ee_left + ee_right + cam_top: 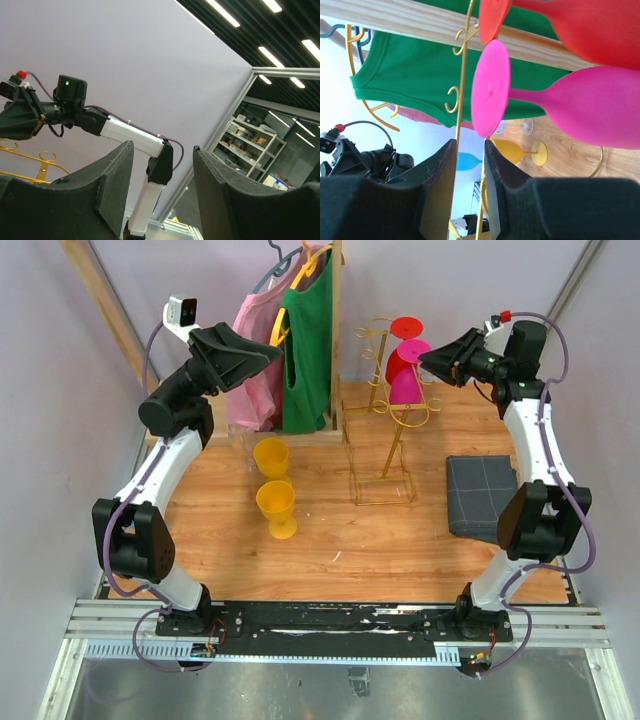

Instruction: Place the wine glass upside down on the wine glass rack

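Observation:
The gold wire wine glass rack point(384, 445) stands at the table's middle back. A pink wine glass point(405, 388) and a red wine glass point(398, 362) hang upside down on its right arms. In the right wrist view the pink glass point(600, 107) lies sideways with its round foot point(491, 95) just ahead of my fingertips, and the red glass point(590, 25) is beside it. My right gripper point(432, 360) point(471, 145) is narrowly open and holds nothing, level with the pink glass's foot. My left gripper point(272, 350) point(162, 150) is open, empty and raised at the back left.
Two yellow glasses point(271, 455) point(277, 505) stand left of the rack. A wooden clothes rack with a green shirt point(306, 350) and a pink one stands behind them. A grey folded cloth point(482, 498) lies at the right. A clear glass point(520, 127) stands on the table.

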Robot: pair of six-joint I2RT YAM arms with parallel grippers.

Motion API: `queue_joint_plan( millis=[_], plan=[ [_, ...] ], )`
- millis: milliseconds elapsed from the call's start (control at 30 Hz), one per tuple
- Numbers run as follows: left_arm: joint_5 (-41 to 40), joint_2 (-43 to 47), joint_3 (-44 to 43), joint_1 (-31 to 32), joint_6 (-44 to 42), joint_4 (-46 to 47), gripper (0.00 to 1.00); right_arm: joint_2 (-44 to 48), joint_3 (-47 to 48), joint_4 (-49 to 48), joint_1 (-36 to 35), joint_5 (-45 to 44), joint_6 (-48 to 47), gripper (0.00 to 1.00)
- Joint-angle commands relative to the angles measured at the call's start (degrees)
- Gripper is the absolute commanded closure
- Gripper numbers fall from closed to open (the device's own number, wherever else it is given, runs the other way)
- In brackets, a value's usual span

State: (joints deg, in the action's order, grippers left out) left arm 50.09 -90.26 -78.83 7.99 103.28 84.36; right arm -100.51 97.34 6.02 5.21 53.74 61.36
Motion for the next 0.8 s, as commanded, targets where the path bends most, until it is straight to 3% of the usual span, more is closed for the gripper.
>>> queue_joint_plan(
  millis=[0, 267, 433, 533, 667, 767],
  plan=[
    [1.20, 1.19, 0.41, -0.43, -0.64, 1.67, 0.45, 4.86, -1.44, -0.46, 0.37, 0.20, -1.22, 0.70],
    [3.17, 2.87, 1.09, -0.58, -3.23, -2.48, 0.45, 9.50, -5.79, -0.26, 3.04, 0.03, -1.54, 0.68],
    [5.71, 7.22, 4.14, -1.37, -13.13, -15.34, 0.46, 13.52, -9.28, 0.24, 5.32, -0.42, -2.08, 0.68],
    [6.97, 11.09, 4.85, -1.95, -25.26, -31.55, 0.47, 15.96, -9.48, 2.01, 6.26, -1.55, -3.35, 0.68],
    [2.97, 15.66, -0.41, -2.29, -50.76, -70.11, 0.47, 18.44, -6.98, 5.96, 6.56, -3.81, -6.43, 0.67],
    [-1.95, 16.57, -4.89, -2.29, -63.35, -88.76, 0.47, 19.24, -4.92, 7.74, 6.52, -5.15, -7.83, 0.66]
  ],
)
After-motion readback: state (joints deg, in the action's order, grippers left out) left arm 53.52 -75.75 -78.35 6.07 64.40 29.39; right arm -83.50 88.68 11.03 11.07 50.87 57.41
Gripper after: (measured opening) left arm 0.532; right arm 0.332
